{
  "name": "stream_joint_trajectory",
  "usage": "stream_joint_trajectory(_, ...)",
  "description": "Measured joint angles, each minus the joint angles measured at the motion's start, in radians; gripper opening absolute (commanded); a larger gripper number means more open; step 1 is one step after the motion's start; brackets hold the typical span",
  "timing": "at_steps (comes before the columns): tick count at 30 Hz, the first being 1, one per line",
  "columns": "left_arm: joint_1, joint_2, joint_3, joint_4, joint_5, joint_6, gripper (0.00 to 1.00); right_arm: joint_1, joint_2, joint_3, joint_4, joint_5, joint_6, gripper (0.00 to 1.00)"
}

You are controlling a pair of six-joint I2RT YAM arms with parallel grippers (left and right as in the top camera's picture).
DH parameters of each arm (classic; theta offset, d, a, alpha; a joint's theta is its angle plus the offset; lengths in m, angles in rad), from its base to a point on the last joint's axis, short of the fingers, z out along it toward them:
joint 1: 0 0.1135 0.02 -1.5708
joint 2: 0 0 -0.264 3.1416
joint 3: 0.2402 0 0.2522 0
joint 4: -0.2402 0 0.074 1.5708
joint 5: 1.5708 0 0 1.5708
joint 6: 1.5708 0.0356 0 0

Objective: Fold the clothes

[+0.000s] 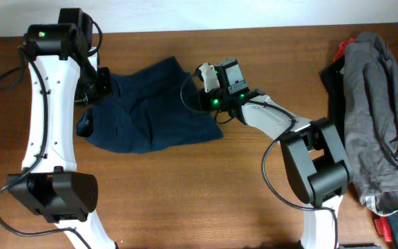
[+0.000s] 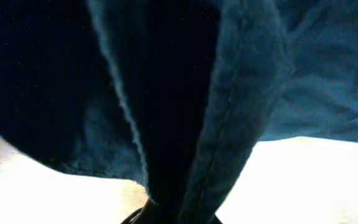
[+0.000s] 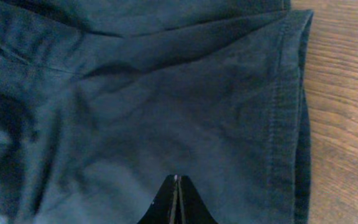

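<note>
The shorts (image 1: 150, 111) lie rumpled on the table (image 1: 185, 207), so I judge the first fold is only being set up. A ridge of cloth rises from my left gripper (image 2: 166, 216). It seems pinched there, though the fingers barely show. My right gripper (image 3: 178, 198) has its fingers pressed together on the cloth, with the hem (image 3: 288, 124) to their right. I cannot tell whether they nip any. The next move calls for lowering my right gripper while the left stays up.

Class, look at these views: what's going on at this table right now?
Two robot arms are working on navy shorts lying rumpled on the table. The left gripper has a fold of their edge pinched and lifted. The right gripper sits shut near the opposite hem. They are not folded yet.
</note>
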Motion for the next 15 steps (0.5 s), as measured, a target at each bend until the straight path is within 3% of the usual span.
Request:
stream_joint_trajectory(7,0.0,0.0,0.0,0.014,0.0,0.0,0.01,0.027,0.097,0.003,-0.048,0.017,0.071,0.04)
stream_joint_trajectory(15,0.003,0.0,0.0,0.074,0.03,-0.02,0.01,0.084,0.071,0.032,-0.256,0.024,0.164,0.04)
